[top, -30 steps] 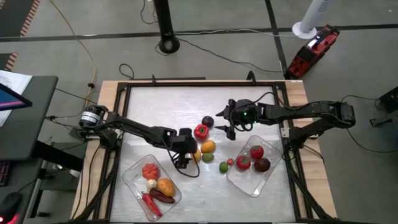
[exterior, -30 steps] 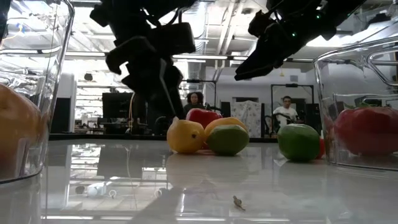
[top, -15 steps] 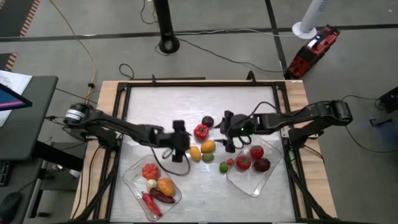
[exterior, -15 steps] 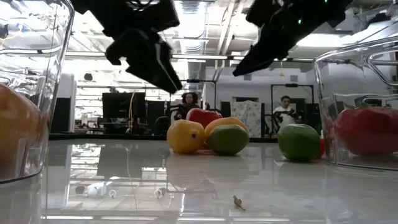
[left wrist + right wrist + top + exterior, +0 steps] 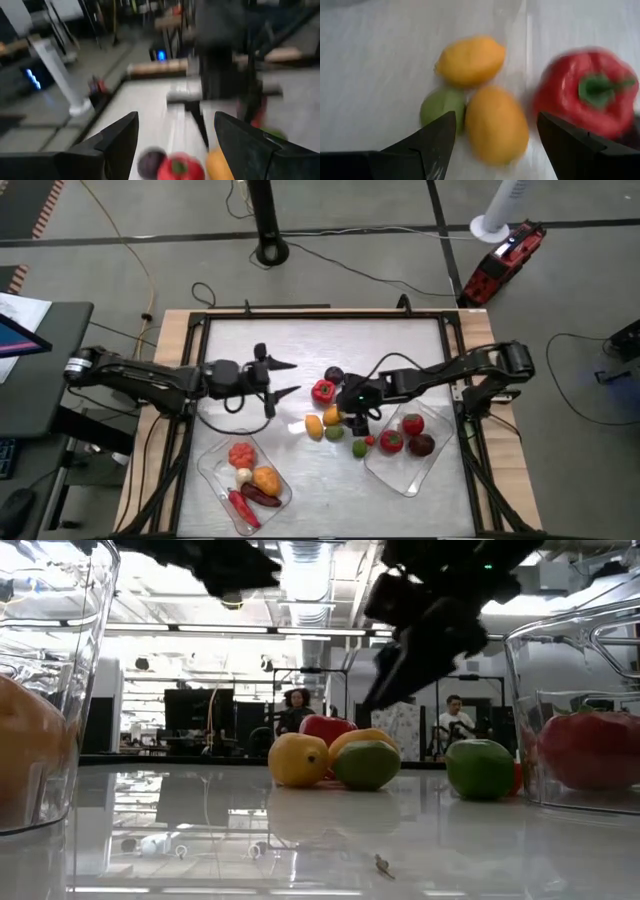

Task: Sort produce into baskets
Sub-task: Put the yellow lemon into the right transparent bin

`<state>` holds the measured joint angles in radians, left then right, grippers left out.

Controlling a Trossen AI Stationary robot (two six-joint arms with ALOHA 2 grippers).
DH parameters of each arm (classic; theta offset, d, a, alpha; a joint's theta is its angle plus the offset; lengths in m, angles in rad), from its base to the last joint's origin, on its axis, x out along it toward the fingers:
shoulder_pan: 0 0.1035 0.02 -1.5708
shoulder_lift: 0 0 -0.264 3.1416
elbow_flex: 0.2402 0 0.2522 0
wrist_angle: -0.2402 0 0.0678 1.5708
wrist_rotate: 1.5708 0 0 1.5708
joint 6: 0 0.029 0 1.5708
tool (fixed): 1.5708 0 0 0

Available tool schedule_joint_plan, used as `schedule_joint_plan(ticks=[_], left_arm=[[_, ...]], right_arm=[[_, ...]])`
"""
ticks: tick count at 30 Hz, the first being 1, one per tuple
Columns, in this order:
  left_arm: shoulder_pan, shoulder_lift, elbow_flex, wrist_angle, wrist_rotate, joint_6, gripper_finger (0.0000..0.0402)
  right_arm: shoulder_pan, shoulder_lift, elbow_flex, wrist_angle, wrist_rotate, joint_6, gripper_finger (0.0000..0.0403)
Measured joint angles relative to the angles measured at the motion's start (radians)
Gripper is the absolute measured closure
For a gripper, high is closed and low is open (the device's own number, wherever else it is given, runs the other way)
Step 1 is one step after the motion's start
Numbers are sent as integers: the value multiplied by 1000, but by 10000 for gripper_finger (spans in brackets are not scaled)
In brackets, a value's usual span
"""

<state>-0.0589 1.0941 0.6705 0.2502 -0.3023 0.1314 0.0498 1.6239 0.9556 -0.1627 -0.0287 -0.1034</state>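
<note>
loose orange fruit [image 5: 496, 125] mid-table, touching a yellow lemon [image 5: 470, 60] and green lime [image 5: 441, 107], red bell pepper [image 5: 587, 97] just beside, right gripper [image 5: 352, 402] hovering above with fingers wide, left gripper [image 5: 283, 378] spread open too, empty, off to the side

Loose produce [image 5: 334, 418] lies clustered between two part-filled baskets [image 5: 205, 468], apparently.

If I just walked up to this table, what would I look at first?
Probably the bright pile in the middle: a red pepper, a lemon, an orange fruit and a green one, close together. The right tool hangs open just over the orange one, and the left tool, open too, waits off to the side. Two clear baskets near the front already hold produce.
</note>
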Motion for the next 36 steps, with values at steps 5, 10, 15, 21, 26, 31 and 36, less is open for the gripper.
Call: schedule_joint_plan(ticks=[5,10,15,21,26,31,36], left_arm=[[0,-59,5,110,1,32,154],[0,-82,5,180,-28,51,154],[-9,-88,5,153,-47,46,154],[-12,-86,5,137,-46,47,154],[-13,-86,5,125,-45,45,154],[-14,-86,5,125,-45,44,154],[-14,-86,5,120,-45,47,154]], right_arm=[[3,77,60,-60,-1,-27,97],[6,136,79,-68,11,-52,97],[6,161,81,-90,29,-56,97],[-4,157,80,-89,30,-57,112],[-26,162,80,-92,30,-55,126],[-23,138,77,-110,64,-55,128],[-27,72,74,-155,89,-55,129]])
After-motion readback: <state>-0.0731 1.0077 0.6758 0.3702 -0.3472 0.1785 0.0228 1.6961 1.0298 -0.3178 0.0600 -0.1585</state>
